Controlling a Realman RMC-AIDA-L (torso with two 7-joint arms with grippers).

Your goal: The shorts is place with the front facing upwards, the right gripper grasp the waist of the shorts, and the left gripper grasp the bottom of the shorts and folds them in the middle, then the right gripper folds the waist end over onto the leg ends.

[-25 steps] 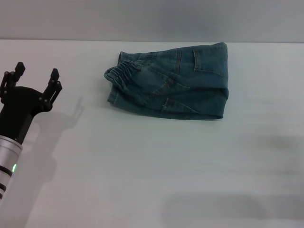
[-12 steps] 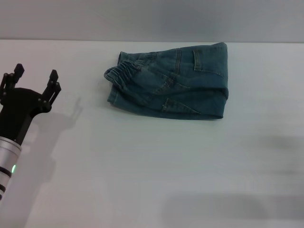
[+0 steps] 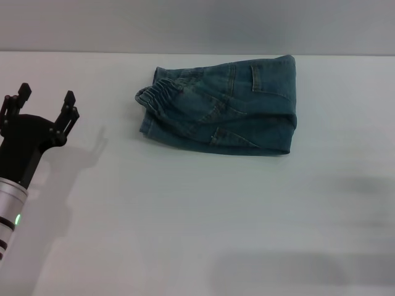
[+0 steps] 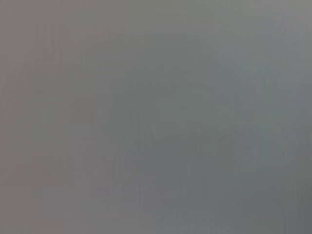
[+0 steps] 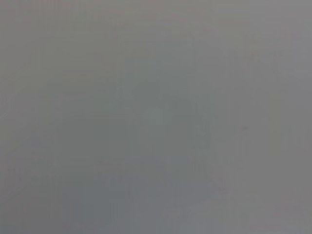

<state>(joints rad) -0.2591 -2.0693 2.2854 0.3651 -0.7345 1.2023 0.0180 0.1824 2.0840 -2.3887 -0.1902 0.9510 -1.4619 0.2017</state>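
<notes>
Blue denim shorts (image 3: 225, 106) lie folded into a compact bundle on the white table (image 3: 185, 209), toward the back middle in the head view. Their gathered elastic waist (image 3: 159, 95) sits at the bundle's left end, on top of the layers. My left gripper (image 3: 44, 99) stands open and empty at the far left, well apart from the shorts. The right gripper is out of view. Both wrist views show only a plain grey surface.
The table's back edge (image 3: 92, 52) runs along the top of the head view, with a grey wall behind it. Soft shadows fall on the table at the right and lower right.
The left arm has stayed still at the left edge. The shorts have not moved.
</notes>
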